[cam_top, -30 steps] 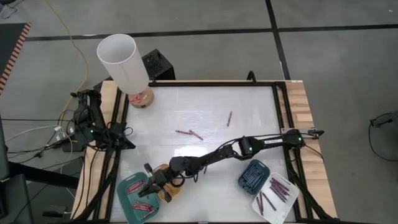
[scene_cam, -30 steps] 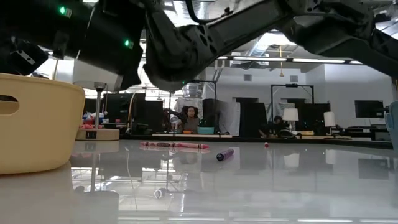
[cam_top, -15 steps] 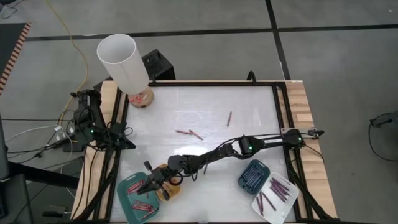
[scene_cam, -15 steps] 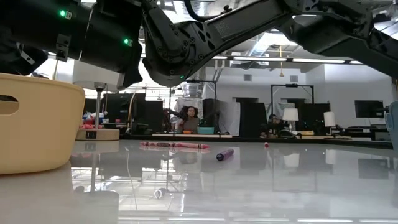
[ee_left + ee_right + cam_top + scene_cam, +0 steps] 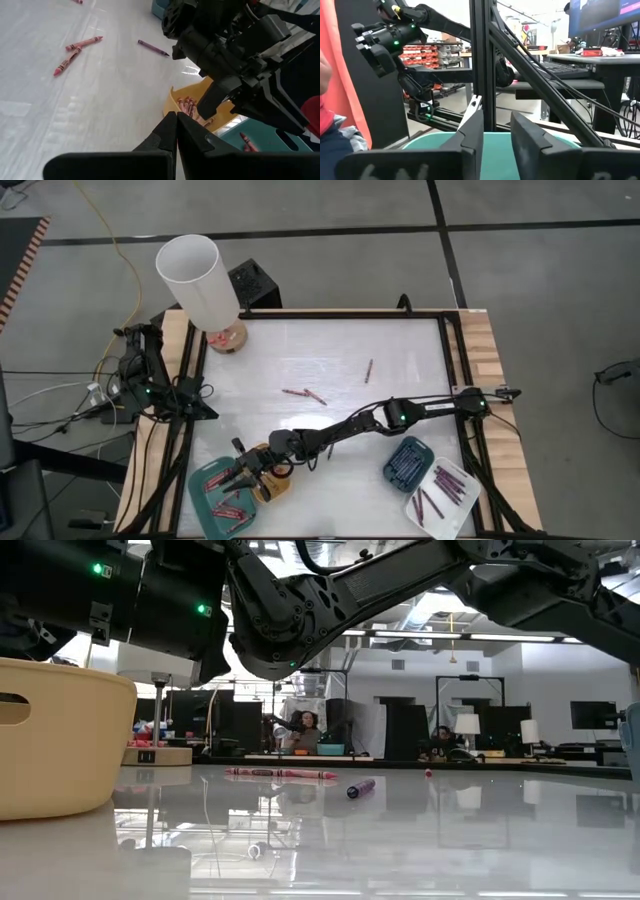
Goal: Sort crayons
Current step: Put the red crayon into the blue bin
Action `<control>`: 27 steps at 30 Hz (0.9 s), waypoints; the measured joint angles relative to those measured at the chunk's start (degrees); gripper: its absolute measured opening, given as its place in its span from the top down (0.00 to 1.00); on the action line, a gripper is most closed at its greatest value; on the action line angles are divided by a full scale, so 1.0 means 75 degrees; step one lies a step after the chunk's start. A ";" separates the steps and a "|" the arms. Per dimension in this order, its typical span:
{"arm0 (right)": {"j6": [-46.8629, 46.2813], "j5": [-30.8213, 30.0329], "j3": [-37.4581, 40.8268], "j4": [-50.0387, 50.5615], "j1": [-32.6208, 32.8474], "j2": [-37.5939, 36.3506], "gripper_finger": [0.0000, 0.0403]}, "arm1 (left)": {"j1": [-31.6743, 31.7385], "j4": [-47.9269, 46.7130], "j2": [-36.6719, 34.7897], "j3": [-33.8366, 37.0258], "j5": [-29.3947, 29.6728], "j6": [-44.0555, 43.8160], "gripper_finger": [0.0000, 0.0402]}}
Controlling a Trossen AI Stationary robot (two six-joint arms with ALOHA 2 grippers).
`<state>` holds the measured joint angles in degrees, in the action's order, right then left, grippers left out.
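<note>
The right gripper (image 5: 240,477), fingers parted with nothing between them, reaches over the shallow teal plastic tray (image 5: 203,498) of thin red wax crayons (image 5: 226,511); a clean release calls for staying inside its rim.

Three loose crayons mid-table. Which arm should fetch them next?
Right, probably. The right gripper hangs open and empty over the teal tray, and that arm spans the table close to the loose crayons. The left gripper sits shut at the table's left edge.
</note>
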<state>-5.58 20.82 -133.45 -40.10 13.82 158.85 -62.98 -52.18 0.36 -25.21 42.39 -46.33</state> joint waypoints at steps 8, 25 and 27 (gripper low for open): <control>0.0767 0.0004 0.0006 0.1404 -0.0224 -0.0695 0.73 | 0.0000 0.0000 0.0000 0.0000 0.0000 0.0000 1.00; 0.2925 -0.5308 -0.0009 1.3374 -0.0957 -0.4826 0.73 | 0.0002 0.0000 0.0000 0.0000 0.0000 0.0000 1.00; 0.2204 -0.5624 0.0005 1.4636 -0.1143 -0.5004 0.73 | 0.0003 0.0000 0.0000 0.0000 0.0001 0.0000 1.00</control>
<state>10.95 -21.36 -133.41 69.68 5.25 121.32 -62.96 -52.18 0.36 -25.21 42.40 -46.33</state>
